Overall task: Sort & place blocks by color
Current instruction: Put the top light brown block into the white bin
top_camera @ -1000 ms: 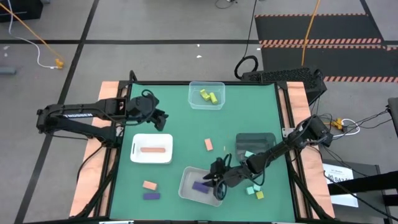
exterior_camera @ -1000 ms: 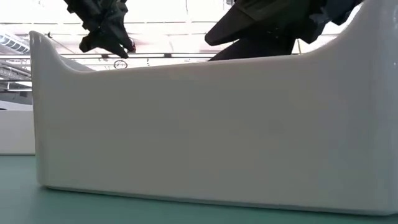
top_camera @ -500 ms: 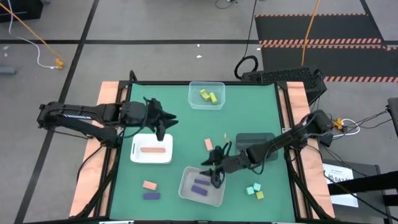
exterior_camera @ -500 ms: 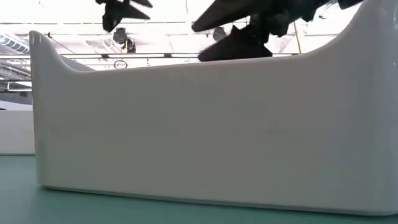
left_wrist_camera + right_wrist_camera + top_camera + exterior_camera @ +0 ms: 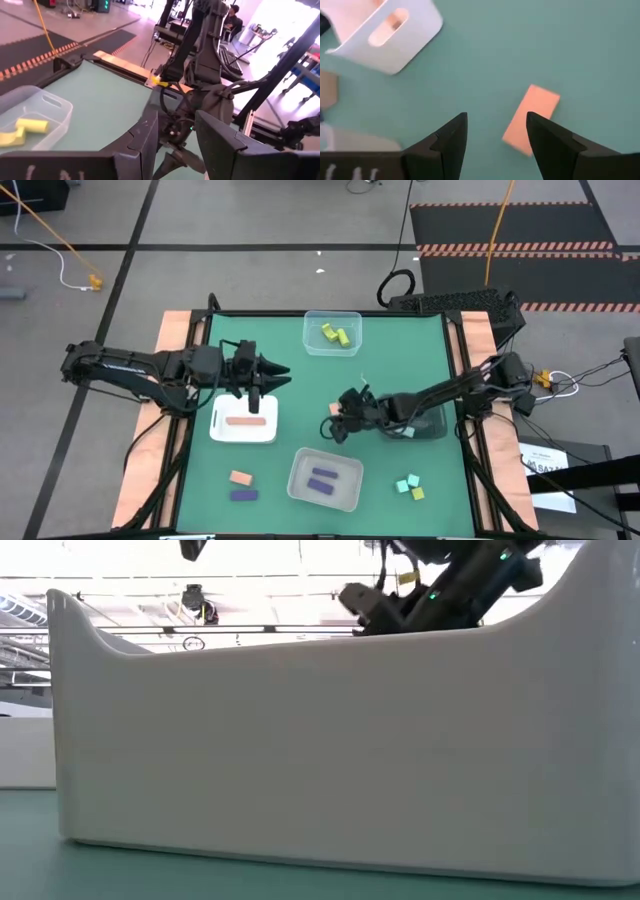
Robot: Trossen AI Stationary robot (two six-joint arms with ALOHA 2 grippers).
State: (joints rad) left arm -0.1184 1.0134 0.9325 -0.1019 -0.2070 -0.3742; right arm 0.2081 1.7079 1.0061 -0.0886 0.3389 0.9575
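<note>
My right gripper (image 5: 337, 427) (image 5: 496, 120) stands open just above a salmon block (image 5: 335, 411) (image 5: 531, 119) that lies flat on the green mat mid-table. The block sits just beyond the fingertips and is not touched. My left gripper (image 5: 283, 373) (image 5: 176, 120) is open and holds nothing. It hangs nearly level above the far edge of the white tray (image 5: 218, 430), which holds a salmon bar (image 5: 245, 420). Two purple blocks (image 5: 322, 478) lie in the near clear tray (image 5: 300, 490). Yellow blocks (image 5: 335, 335) lie in the far clear tray (image 5: 310, 345).
A dark container (image 5: 425, 402) with a teal block stands under my right arm. Loose on the mat are a salmon block (image 5: 240, 478) and a purple block (image 5: 243, 495) at the near left. Teal blocks (image 5: 405, 483) and a yellow cube (image 5: 417, 493) lie at the near right.
My right gripper has left the near clear tray, where a second purple block now lies. It has gone toward the far edge and stands at the loose salmon block. My left gripper has risen, swung toward the table's right and tipped from pointing down to nearly level.
</note>
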